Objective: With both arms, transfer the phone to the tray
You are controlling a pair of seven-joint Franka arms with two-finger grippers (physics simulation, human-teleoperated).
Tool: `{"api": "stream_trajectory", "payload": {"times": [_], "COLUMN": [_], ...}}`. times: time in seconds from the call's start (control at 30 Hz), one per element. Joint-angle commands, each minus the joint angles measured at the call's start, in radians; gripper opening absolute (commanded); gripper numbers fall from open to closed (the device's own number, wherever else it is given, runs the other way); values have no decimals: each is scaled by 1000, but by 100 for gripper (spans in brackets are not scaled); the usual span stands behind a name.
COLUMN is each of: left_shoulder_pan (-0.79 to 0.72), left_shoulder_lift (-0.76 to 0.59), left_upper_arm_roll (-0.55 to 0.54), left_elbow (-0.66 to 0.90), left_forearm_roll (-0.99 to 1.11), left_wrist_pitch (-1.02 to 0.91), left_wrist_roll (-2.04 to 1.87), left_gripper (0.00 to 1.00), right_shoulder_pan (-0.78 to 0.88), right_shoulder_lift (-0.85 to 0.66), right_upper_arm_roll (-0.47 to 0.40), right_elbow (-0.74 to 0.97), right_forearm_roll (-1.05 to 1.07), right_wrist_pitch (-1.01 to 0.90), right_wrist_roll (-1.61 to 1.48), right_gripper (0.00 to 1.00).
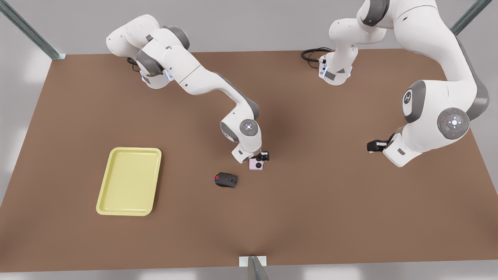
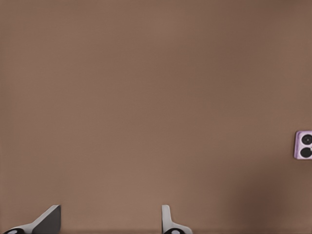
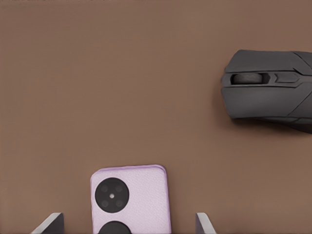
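My right claw (image 1: pixel 260 158): over the phone (image 3: pixel 129 199), fingers spread either side, not yet gripping.
Phone: flat near the desk's (image 1: pixel 311 202) middle, lenses up, mouse (image 1: pixel 226 180) near it.
Tray (image 1: pixel 129 181): well apart, toward the desk's left edge in the front view.
My left claw (image 1: pixel 374 146): waiting above bare desk, fingers apart.
Doing it well: I'd centre, lower until both fingers flank the phone's edges, then close squarely, clear of the mouse.
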Motion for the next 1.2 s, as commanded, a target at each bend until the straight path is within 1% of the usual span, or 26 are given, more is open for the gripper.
{"api": "stream_trajectory", "payload": {"times": [0.0,0.13,0.47,1.1,1.17], "left_shoulder_pan": [0,0,0,0,0], "left_shoulder_lift": [1,1,4,4,4], "left_upper_arm_roll": [0,0,0,0,0], "left_elbow": [1,1,0,1,1], "left_forearm_roll": [1,1,1,-6,-6], "left_wrist_pitch": [1,3,4,4,4], "left_wrist_roll": [34,28,26,25,25], "left_gripper": [100,100,100,100,100], "right_shoulder_pan": [0,12,15,23,22], "right_shoulder_lift": [2,37,64,77,77], "right_upper_arm_roll": [0,3,8,8,8], "right_elbow": [-10,-1,4,4,4], "right_forearm_roll": [-31,-31,-40,-40,-40], "right_wrist_pitch": [64,66,67,87,87], "right_wrist_roll": [251,248,229,212,206], "right_gripper": [100,100,100,100,97]}}
